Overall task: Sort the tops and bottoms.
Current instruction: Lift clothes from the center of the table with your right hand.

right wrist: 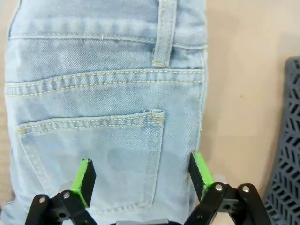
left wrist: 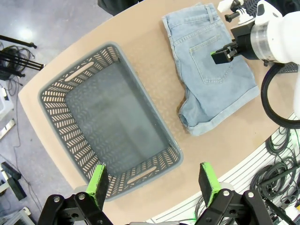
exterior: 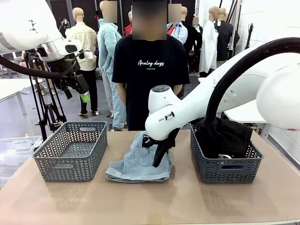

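The pale light-blue denim shorts [exterior: 136,165] lie flat on the table between two grey baskets, back pocket up. My right gripper [exterior: 158,158] hangs just above them, open, its green pads [right wrist: 85,179] straddling the pocket of the shorts [right wrist: 108,93] with nothing held. A plain black top [exterior: 225,135] sits heaped in the right basket [exterior: 229,171]. My left gripper [exterior: 79,93] is raised high at the left, open and empty. In its own wrist view, the left gripper [left wrist: 153,185] looks down on the left basket [left wrist: 61,93], the shorts [left wrist: 206,89] and the right gripper [left wrist: 220,56].
The left basket [exterior: 70,165] holds nothing. A person in a black T-shirt [exterior: 150,70] stands at the far side of the table, hands out of sight. The right basket's wall [right wrist: 286,140] shows just right of the shorts. Bare table lies in front.
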You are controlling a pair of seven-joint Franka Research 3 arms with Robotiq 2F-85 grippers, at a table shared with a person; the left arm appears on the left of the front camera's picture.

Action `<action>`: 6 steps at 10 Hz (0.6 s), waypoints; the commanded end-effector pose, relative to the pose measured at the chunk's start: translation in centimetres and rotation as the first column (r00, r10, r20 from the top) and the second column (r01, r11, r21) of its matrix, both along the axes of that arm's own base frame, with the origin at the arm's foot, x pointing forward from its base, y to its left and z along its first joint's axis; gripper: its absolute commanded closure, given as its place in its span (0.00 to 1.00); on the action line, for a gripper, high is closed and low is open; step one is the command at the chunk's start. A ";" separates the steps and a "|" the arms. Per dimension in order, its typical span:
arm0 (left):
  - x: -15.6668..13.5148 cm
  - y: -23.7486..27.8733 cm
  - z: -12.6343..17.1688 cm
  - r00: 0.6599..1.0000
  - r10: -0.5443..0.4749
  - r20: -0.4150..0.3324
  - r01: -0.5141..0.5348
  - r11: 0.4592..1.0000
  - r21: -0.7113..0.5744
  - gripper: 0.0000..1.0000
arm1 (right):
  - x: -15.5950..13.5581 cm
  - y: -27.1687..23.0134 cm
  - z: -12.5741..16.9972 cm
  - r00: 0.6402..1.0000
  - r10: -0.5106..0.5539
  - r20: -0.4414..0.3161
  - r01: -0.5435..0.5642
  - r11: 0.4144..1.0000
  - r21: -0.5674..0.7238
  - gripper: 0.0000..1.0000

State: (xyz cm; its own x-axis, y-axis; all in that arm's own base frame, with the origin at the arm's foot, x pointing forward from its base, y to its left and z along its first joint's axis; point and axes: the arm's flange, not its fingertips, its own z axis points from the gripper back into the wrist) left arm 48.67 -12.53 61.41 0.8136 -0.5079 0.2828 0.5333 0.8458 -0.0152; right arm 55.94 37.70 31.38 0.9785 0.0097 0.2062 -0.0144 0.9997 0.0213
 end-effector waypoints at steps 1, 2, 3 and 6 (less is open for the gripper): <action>0.0 0.1 0.2 1.000 0.003 0.010 -0.003 1.000 -0.003 0.00 | 0.5 0.4 -0.4 0.998 0.008 -0.055 -0.009 1.000 -0.017 0.00; 0.0 0.1 0.2 1.000 0.003 0.010 -0.003 1.000 -0.003 0.00 | 0.6 0.1 -0.3 0.999 0.000 -0.052 -0.002 1.000 -0.028 0.00; 0.0 0.1 0.2 1.000 0.003 0.010 -0.003 1.000 -0.003 0.00 | 0.5 -0.1 0.0 0.999 0.005 -0.054 -0.006 1.000 -0.025 0.00; 0.0 0.1 0.2 1.000 0.003 0.010 -0.003 1.000 -0.003 0.00 | 0.1 -0.4 0.3 0.999 -0.006 -0.041 0.005 0.999 -0.041 0.00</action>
State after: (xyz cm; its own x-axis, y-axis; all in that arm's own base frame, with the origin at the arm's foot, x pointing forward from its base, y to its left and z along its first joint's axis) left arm 48.67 -12.53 61.41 0.8137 -0.5079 0.2828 0.5333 0.8458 -0.0152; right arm 56.26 37.60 31.40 0.9842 0.0110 0.1766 -0.0095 0.9999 -0.0093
